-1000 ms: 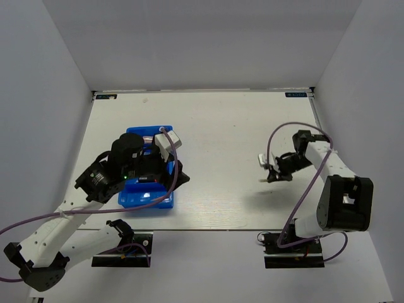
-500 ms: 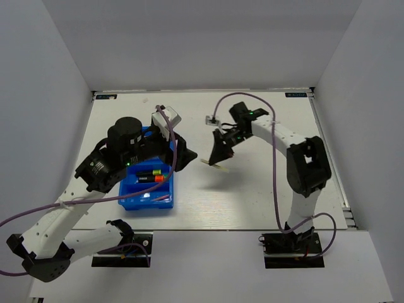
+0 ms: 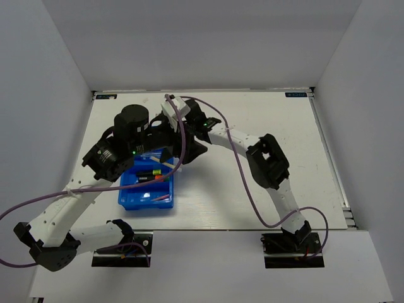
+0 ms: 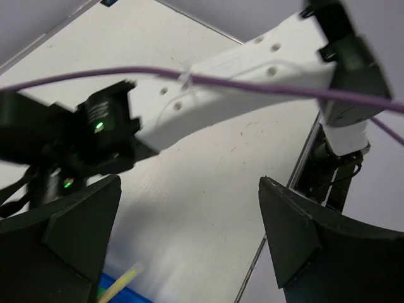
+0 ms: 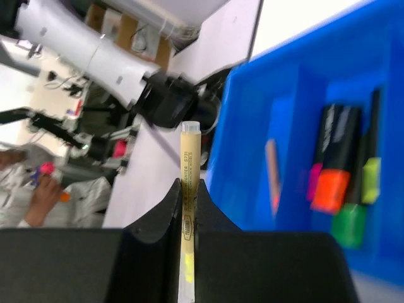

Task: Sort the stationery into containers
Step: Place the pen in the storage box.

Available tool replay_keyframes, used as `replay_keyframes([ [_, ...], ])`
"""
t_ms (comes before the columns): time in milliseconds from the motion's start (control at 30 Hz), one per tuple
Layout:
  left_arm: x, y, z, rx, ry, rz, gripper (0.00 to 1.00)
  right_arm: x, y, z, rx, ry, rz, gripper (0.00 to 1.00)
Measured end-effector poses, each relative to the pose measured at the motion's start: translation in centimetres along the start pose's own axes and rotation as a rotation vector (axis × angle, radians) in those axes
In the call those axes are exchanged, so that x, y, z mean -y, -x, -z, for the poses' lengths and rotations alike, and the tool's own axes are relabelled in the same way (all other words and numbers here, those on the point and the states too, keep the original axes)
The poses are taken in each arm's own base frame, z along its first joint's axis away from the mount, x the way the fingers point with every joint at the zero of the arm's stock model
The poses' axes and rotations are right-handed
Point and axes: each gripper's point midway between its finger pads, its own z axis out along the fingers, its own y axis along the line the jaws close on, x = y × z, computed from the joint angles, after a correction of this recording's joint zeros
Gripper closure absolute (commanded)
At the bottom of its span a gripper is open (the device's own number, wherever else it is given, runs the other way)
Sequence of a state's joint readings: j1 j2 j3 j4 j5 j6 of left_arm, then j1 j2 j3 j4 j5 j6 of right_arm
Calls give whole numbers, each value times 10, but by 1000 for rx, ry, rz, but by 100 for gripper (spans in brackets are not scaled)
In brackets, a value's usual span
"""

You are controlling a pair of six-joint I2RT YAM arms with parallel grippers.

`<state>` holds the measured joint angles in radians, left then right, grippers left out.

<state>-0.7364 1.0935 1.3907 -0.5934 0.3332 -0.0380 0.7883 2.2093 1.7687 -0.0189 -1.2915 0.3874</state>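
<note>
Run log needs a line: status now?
right gripper: shut on beige pen | near blue tray | left gripper: open

Blue tray (image 5: 284,95) holding highlighters (image 5: 338,145), pinkish stick (image 5: 271,170); beige stick (image 5: 189,170) held roughly level

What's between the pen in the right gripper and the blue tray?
Nothing visible. In the right wrist view the pen, clamped in the right gripper, has open air to the blue tray and its compartments. In the top view the left arm hangs over the tray's far end, so space is tight.
</note>
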Motion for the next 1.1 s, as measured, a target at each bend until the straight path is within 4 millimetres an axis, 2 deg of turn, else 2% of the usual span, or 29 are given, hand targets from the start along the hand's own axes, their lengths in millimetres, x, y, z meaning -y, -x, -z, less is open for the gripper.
replay_keyframes([
  [200,8,9,-3,12,-40,5,0,12,32,-35,3,-46,64,100],
  [333,12,9,-2,9,-57,9,0,10,33,-51,-8,-77,107,100],
  [733,18,6,2,7,-83,15,0,35,-22,-91,-160,-214,168,100],
  [967,20,-2,8,5,-83,19,0,49,-51,-106,-253,-281,231,100],
  [1000,20,-4,8,2,-83,21,0,50,-53,-108,-263,-293,241,98],
  [1100,20,-6,9,-4,-82,24,0,56,-58,-109,-284,-322,260,67],
])
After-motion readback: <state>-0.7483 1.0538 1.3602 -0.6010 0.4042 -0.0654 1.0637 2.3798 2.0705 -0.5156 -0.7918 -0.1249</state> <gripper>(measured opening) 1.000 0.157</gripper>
